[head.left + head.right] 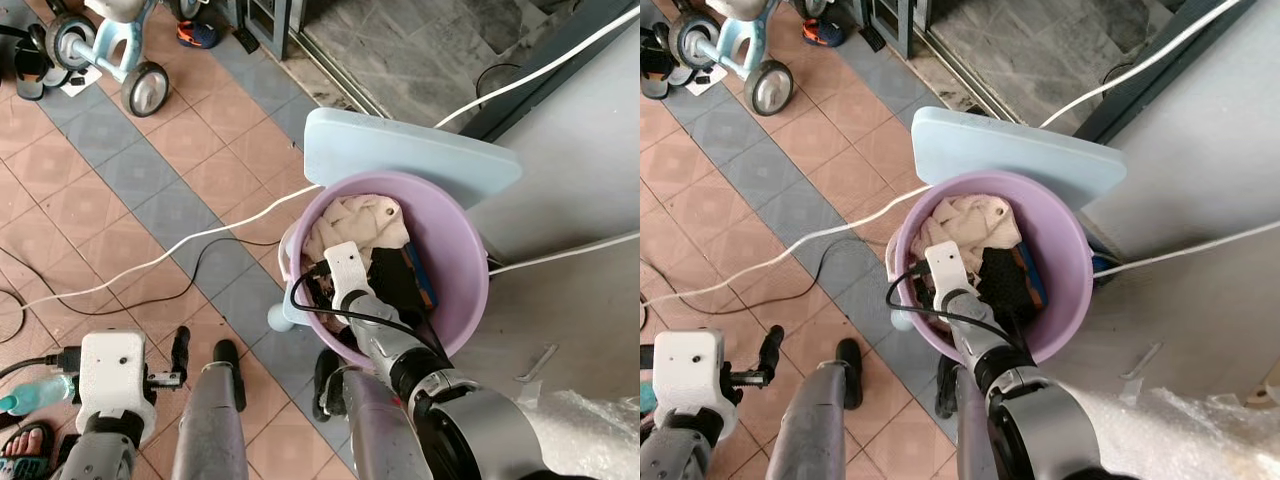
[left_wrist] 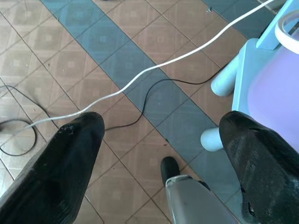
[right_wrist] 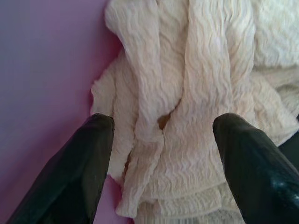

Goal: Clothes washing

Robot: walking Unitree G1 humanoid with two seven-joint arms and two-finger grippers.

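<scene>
Your robot's two arms are silver metal tubes with dark joint rings. Each wrist carries a white, blocky camera housing (image 1: pixel 118 372); a black cable (image 1: pixel 345 310) loops off the right one toward 7 o'clock. The left gripper (image 2: pixel 159 154) and right gripper (image 3: pixel 161 156) each have two long, glossy black fingers (image 2: pixel 60 172) with a fine pebbled texture, tapering to rounded tips.

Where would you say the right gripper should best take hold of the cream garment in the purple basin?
Probably the raised fold of the cream garment, from above. It bunches between the open jaws of the right gripper, while its edge lies against the wall of the purple basin.
</scene>
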